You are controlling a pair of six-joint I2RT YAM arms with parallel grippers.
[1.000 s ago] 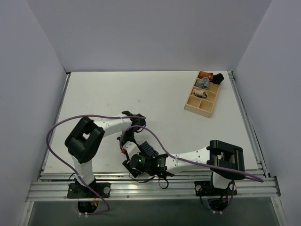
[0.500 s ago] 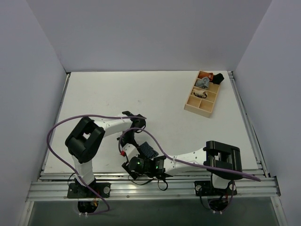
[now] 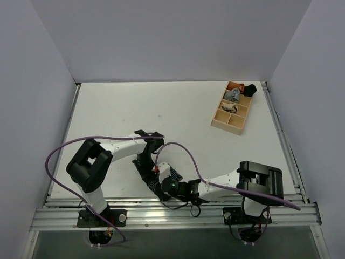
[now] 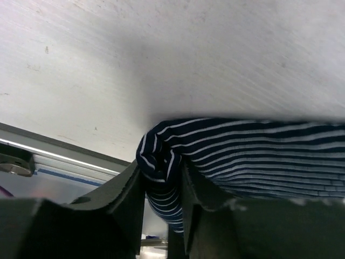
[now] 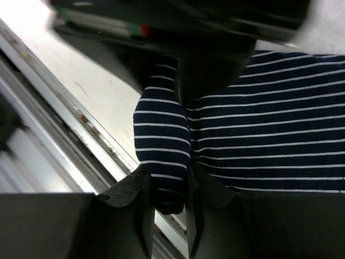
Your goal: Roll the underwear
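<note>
Near edge of desk (image 3: pixel 135 108), centre: underwear (image 3: pixel 174 175), dark navy with fine light pinstripes, one end bunched into a fold.
Left jaws: narrow, pinched on the bunched fold, one finger (image 4: pixel 126 197) pressed to each side of the cloth.
Right jaws: narrow, clamped on the same bunched edge, close against the left pair.
Cloth beyond the fold: spread flat on the desk.
Front rail (image 3: pixel 178 215): just beside the fold.
Far right corner: wooden compartment tray (image 3: pixel 237 121), small rolled garments (image 3: pixel 233 95) in its far compartments, well apart from the underwear.
</note>
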